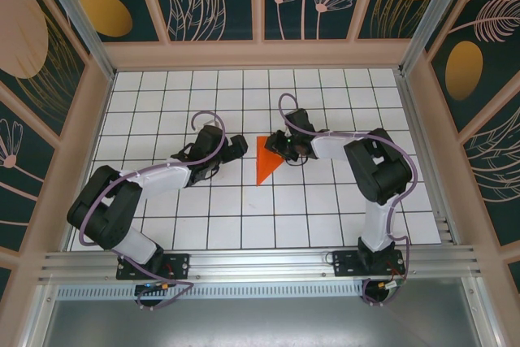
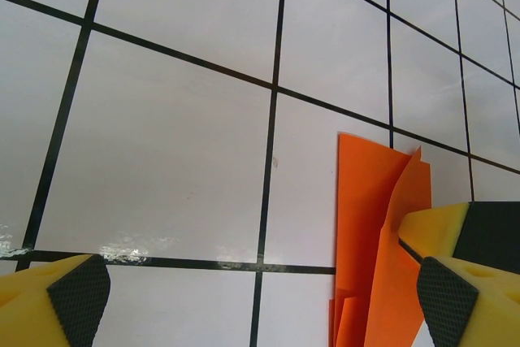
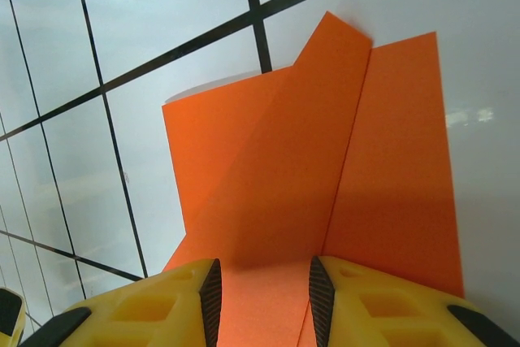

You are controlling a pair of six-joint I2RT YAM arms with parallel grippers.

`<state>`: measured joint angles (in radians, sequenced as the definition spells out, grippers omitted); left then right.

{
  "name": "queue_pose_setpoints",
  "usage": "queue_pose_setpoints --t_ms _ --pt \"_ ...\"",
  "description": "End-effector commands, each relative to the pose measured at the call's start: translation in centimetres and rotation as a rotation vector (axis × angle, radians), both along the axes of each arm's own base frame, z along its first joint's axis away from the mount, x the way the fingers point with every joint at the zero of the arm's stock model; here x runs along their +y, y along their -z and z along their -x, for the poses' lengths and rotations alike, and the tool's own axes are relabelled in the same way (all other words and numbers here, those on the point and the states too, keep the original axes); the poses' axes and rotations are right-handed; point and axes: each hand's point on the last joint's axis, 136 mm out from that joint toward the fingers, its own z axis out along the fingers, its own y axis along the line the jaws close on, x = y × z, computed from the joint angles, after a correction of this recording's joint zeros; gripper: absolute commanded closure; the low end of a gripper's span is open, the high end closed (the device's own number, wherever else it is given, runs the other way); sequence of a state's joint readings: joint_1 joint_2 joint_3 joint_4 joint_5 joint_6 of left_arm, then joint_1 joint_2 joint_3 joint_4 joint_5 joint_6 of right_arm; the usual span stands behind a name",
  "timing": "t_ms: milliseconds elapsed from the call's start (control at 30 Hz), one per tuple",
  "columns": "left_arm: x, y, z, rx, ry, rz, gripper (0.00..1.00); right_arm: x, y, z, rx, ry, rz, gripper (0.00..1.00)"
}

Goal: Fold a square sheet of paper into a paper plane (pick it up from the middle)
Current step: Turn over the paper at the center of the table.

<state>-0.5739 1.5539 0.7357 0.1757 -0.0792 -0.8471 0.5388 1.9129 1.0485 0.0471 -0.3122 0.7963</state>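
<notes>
Right claw (image 3: 262, 282) stands part-open astride the folded paper plane (image 1: 265, 160), mid-frame on the bench (image 1: 203, 225). Left claw (image 2: 260, 306) gapes wide, empty, beside its left edge. Open tiles lie all round.

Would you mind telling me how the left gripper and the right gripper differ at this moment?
The left gripper stands wide open over bare tiles, while the right gripper has its jaws set much closer. The left gripper has the folded orange paper beside one finger; the right gripper has that paper running between its fingers. Both have yellow fingers with dark pads.
</notes>
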Motion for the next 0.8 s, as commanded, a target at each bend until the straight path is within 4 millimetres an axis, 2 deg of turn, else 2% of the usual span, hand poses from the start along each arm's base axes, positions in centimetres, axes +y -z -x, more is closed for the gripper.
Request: queue_pose_setpoints --t_ms 0,200,467,767 --pt "0.1 0.0 0.1 0.009 -0.006 0.016 0.01 -0.8 -1.8 -0.4 -0.032 0.055 0.018 0.61" --pt "0.0 0.1 0.1 0.013 -0.001 0.016 0.01 -1.3 -2.3 -0.5 -0.049 0.077 0.032 0.60" --pt "0.0 0.1 0.2 0.015 0.004 0.018 0.01 0.0 -0.7 -0.3 0.006 0.035 -0.009 0.60" --pt "-0.1 0.3 0.1 0.020 0.007 0.015 0.02 1.6 -1.1 0.2 0.011 -0.032 -0.093 0.62"
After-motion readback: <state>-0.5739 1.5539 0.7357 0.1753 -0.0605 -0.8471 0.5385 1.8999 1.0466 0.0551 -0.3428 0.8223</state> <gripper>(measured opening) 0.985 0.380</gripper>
